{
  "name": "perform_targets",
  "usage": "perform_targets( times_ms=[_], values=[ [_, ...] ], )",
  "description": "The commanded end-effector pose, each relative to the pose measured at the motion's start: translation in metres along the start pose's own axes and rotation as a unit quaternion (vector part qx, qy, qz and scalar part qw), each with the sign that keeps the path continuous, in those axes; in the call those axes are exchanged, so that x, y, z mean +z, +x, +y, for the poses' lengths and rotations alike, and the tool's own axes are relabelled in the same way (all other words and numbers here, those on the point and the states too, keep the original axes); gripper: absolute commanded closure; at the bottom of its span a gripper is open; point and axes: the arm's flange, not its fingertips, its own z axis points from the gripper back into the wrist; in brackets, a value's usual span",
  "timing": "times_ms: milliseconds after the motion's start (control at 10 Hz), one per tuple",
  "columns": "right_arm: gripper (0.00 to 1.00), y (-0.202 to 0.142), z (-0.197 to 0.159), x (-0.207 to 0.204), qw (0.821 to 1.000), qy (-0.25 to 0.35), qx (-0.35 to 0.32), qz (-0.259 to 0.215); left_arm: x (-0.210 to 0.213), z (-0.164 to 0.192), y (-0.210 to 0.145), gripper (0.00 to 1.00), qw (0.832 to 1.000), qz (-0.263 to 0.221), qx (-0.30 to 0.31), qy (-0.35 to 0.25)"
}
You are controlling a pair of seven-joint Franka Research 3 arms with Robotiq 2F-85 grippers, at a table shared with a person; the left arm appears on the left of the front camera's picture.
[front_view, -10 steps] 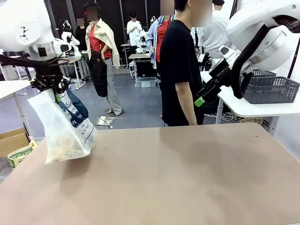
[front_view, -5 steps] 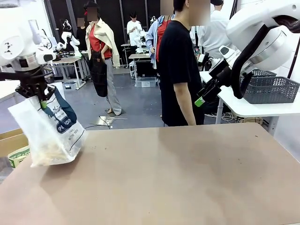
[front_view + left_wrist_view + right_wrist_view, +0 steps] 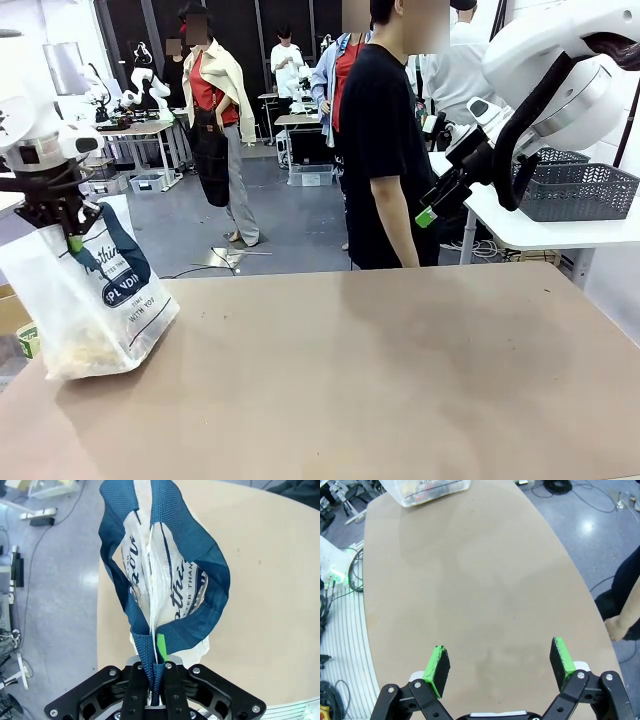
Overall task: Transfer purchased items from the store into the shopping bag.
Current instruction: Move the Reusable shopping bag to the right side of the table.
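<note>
Left gripper: at your far left, above the table's left edge, you see it pinched together on the navy strap handles of the shopping bag; one green pad shows beside the strap in the left wrist view.

Shopping bag: it hangs from that gripper with its bottom resting on the table near the left edge. It is translucent whitish plastic with navy lettering on its side (partly readable, cut off by folds).

Purchased items: you can make out a yellowish mass low inside the bag through the plastic; separate packets cannot be told apart.

Person: in a black T-shirt, standing at the far side of the table, near the middle, arm hanging down by the side.

Right gripper: raised above the far right of the table, just beside the person's arm. In the right wrist view its green fingertips stand wide apart with nothing between them, only bare tabletop below.

Dark grey lattice basket: on a white table behind the right arm, at your far right.
</note>
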Motion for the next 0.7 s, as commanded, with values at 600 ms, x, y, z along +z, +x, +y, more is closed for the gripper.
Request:
perform_targets(
  times_ms=[600],
  values=[
    [0.0, 0.0, 0.0, -0.001, 1.0, -0.003, 0.0, 0.004, -0.007, 0.0, -0.011, 1.0, 1.0, 0.009, -0.01, 0.001]
  ],
)
